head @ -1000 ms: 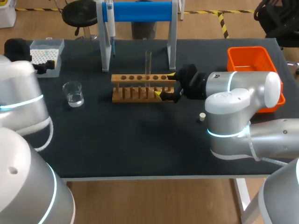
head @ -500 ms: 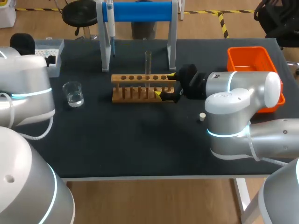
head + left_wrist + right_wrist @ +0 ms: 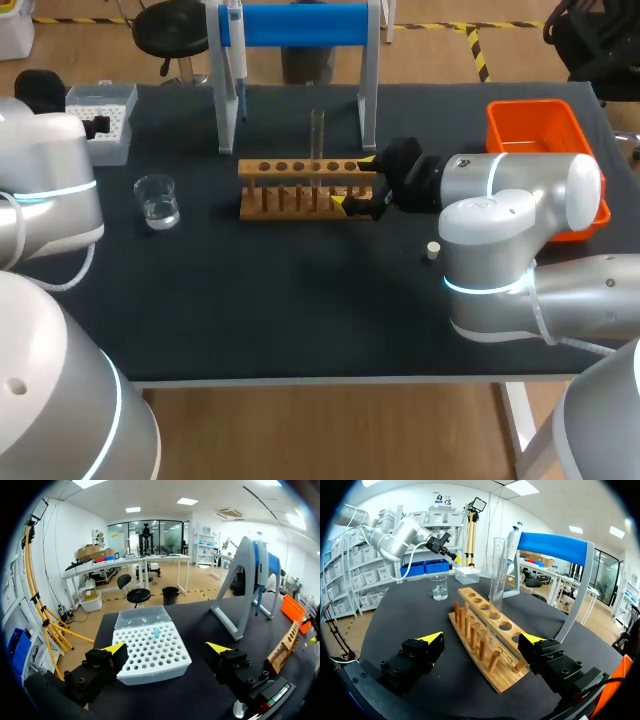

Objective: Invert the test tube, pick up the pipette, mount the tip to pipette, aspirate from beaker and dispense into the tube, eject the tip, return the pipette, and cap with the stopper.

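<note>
A clear test tube [image 3: 317,133] stands upright in the wooden rack [image 3: 300,190]; in the right wrist view the tube [image 3: 497,575] rises from the rack [image 3: 485,645] ahead of my right gripper [image 3: 482,639], which is open around the rack's near end. My right gripper [image 3: 362,186] sits at the rack's right end. The pipette [image 3: 237,45] hangs on the blue-topped stand [image 3: 300,25]. My left gripper [image 3: 167,650] is open, close over the white tip box [image 3: 150,652], with one blue tip in it. The beaker [image 3: 157,200] holds clear liquid. A small pale stopper [image 3: 433,250] lies on the mat.
An orange bin [image 3: 540,130] stands at the back right, behind my right arm. The tip box [image 3: 100,120] is at the back left corner, with my left gripper [image 3: 98,126] at it. The stand's legs straddle the space behind the rack.
My left arm has swung, and its gripper has shifted back and down at the tip box. The right arm, rack and tube have not moved.
</note>
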You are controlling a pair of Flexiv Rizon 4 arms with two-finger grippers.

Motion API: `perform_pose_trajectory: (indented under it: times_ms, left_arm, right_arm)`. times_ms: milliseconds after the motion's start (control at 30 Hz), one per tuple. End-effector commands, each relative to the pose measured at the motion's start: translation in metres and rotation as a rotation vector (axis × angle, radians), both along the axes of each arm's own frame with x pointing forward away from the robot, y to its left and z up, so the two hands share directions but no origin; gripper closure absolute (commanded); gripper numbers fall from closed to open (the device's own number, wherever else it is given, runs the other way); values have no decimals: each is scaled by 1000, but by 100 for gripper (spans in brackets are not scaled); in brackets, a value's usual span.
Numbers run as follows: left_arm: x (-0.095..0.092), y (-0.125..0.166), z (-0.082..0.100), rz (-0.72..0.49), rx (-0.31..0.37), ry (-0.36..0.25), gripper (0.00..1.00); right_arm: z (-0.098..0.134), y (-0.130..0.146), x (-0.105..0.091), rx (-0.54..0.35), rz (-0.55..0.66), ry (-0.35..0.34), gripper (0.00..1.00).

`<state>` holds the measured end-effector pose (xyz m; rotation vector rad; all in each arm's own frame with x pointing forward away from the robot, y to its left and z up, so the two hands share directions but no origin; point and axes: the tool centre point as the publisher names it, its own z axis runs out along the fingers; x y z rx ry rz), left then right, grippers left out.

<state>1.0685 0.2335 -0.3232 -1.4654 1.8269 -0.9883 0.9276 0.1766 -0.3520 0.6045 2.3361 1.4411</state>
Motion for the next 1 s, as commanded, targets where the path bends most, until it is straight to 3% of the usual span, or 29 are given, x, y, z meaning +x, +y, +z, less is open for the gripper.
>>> perform_pose_trajectory:
  times_ms: [33,1000]
  left_arm:
    - [6,0,-7,1,-3,-5,0]
    - [6,-2,-6,0,-3,-2,0]
  right_arm:
    - [1,-1,0,-1,3,3,0]
    - [1,-1,0,-1,3,3,0]
